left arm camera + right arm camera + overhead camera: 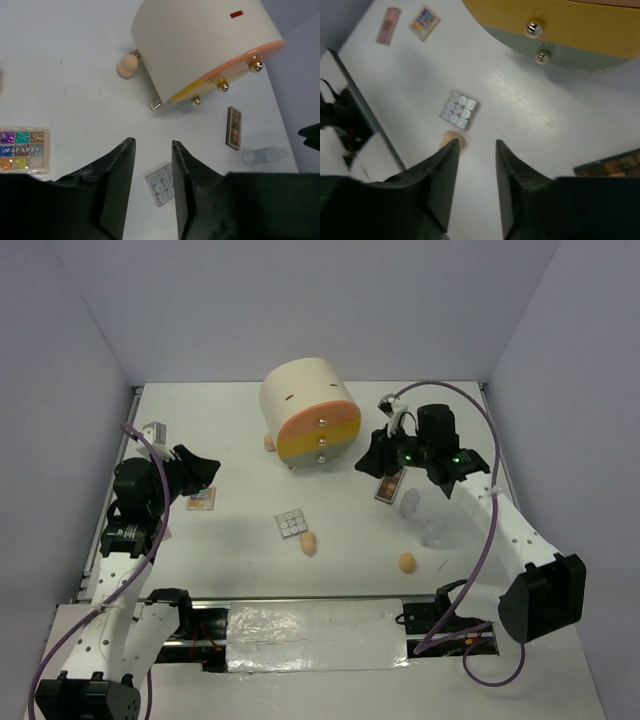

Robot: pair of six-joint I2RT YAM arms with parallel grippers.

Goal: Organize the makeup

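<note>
two claws hang over a white table (230, 560) strewn with makeup, both with fingers spread apart and holding nothing. the left claw (152, 145) points toward the cream drawer unit (200, 45). a square grey-white palette (161, 184) lies on the table below the gap between its fingers, partly hidden by the right-hand one. a multicoloured palette (22, 150) sits off to its left, and a peach sponge (128, 65) rests ahead of it by the unit's foot. a long brown palette (233, 127) and a clear bottle (265, 155) lie to its right. the right claw (476, 145) hovers in front of the unit's yellow drawer. a second sponge (454, 139) peeks out just past its left fingertip, with the grey-white palette beyond that and a pinkish card (388, 25) far ahead near the table edge. a third sponge (406, 562) and what looks like a second bottle (433, 531) lie off to the right claw's side, nearer the arm bases.
</note>
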